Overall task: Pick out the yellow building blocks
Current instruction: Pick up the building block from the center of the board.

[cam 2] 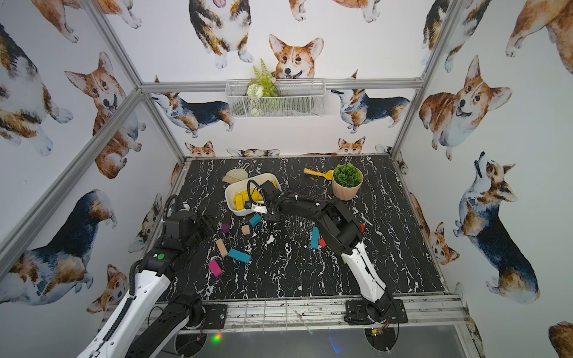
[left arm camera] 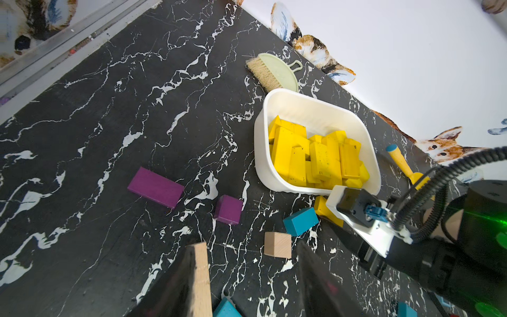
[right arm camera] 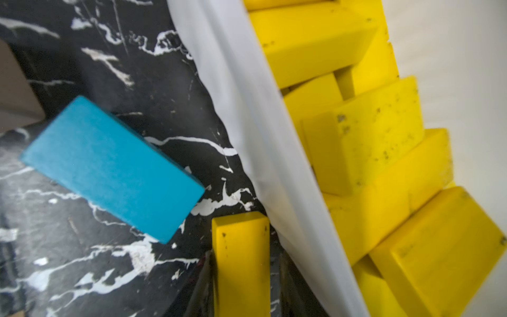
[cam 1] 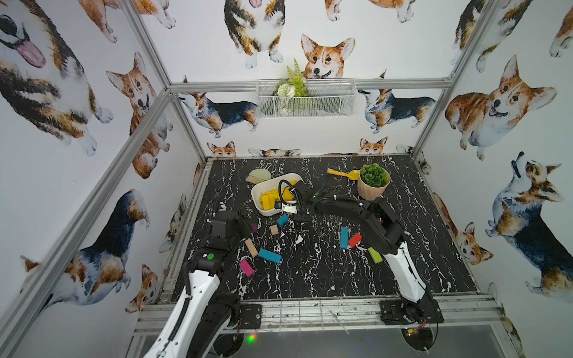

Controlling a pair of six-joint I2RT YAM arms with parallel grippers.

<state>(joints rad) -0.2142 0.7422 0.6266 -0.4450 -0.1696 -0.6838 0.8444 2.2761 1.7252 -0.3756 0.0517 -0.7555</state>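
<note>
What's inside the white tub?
Lots of yellow building blocks, piled up in the white tub. The tub's bottom is hidden under them, so anything beneath the pile can't be seen.

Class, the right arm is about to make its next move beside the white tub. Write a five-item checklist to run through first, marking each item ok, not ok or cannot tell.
1. The yellow block sits between the fingers of the right gripper: ok.
2. Jaws fully closed on it: cannot tell.
3. That block is already inside the white tub: not ok, it is outside the rim.
4. The blue block lies apart from it: ok, though close.
5. The left gripper is open and away from the tub: ok.
</note>
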